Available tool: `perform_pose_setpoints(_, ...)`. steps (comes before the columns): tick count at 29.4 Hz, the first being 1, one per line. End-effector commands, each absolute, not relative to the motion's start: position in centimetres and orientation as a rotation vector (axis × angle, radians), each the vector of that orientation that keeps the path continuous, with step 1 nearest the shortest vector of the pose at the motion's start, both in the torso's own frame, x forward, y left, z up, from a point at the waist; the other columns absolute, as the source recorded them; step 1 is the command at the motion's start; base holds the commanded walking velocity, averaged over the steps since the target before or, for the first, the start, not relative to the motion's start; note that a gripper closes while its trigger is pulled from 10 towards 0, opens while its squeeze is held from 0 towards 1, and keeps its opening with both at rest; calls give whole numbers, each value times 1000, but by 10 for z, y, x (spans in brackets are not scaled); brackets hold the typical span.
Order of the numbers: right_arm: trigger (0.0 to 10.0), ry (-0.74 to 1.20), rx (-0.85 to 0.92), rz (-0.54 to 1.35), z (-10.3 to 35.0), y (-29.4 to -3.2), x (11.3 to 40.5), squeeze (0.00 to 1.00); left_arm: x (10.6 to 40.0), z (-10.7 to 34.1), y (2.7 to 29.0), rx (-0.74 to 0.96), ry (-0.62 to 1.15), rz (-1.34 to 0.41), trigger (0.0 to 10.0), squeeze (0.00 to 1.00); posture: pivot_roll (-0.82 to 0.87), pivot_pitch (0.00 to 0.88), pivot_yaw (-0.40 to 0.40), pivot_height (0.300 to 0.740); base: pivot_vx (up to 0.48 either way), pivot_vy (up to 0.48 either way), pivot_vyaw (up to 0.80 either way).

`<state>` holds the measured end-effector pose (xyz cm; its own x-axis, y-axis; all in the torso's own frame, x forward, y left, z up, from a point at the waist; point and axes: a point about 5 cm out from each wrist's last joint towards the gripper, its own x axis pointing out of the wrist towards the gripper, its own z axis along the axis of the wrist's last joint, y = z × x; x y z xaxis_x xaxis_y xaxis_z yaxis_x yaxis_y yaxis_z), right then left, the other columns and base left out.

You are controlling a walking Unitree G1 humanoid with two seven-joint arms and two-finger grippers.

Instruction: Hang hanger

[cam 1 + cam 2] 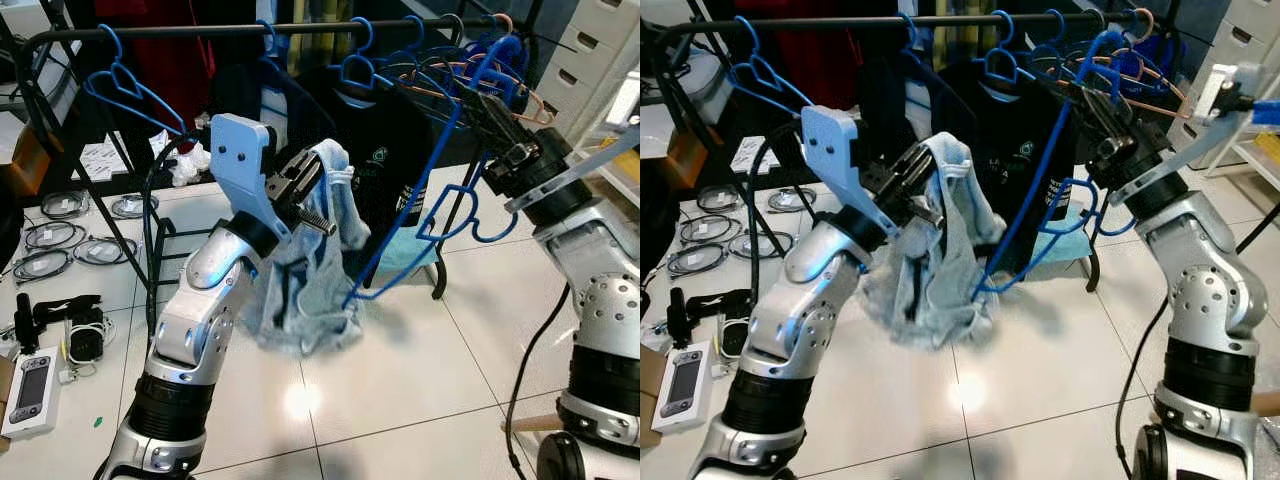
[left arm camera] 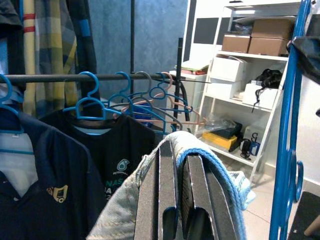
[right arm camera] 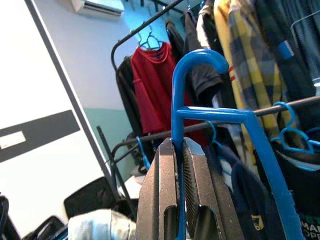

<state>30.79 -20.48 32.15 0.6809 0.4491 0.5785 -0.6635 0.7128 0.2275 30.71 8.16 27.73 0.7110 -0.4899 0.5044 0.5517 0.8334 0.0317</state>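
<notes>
Nearest the camera, the left gripper (image 1: pixel 305 195) has its fingers pinched tight on a fold of the pale blue garment (image 1: pixel 305 290), which sags in a bundle above the tiled floor (image 1: pixel 400 380). Just beyond, the right gripper (image 3: pixel 179 165) has its fingers clamped on the neck of the blue hanger (image 1: pixel 440 190), which slants down into the cloth with its hook just below the right end of the black rail (image 1: pixel 250 30). The crowded hangers (image 1: pixel 470 70) at that end could snag the hook, and the loosely draped garment may slide off the tilted hanger.
</notes>
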Motion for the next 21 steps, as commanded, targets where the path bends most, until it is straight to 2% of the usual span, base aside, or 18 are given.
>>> perform_pose_setpoints(1, 0, -581, 469, 642, 330, -209, 304, 0, 304, 278, 80, -121, -543, -596, 10000, 0, -86, 164, 29, 740, 0, 0, 0)
perform_pose_setpoints(12, 0, -672, 683, 503, 336, -229, 310, 0, 309, 290, 94, -201, -583, -507, 10000, 0, -81, 161, 31, 740, 0, 0, 0)
perform_pose_setpoints(14, 0, -667, 701, 472, 333, -231, 312, 0, 311, 298, 100, -251, -609, -466, 10000, 0, -83, 160, 32, 740, 0, 0, 0)
perform_pose_setpoints(17, 0, -671, 764, 418, 325, -237, 313, 0, 318, 319, 129, -382, -674, -312, 10000, 0, -80, 156, 36, 740, 0, 0, 0)
perform_pose_setpoints(21, 0, -687, 786, 411, 325, -242, 312, 0, 323, 322, 146, -416, -681, -230, 10000, 0, -80, 155, 36, 740, 0, 0, 0)
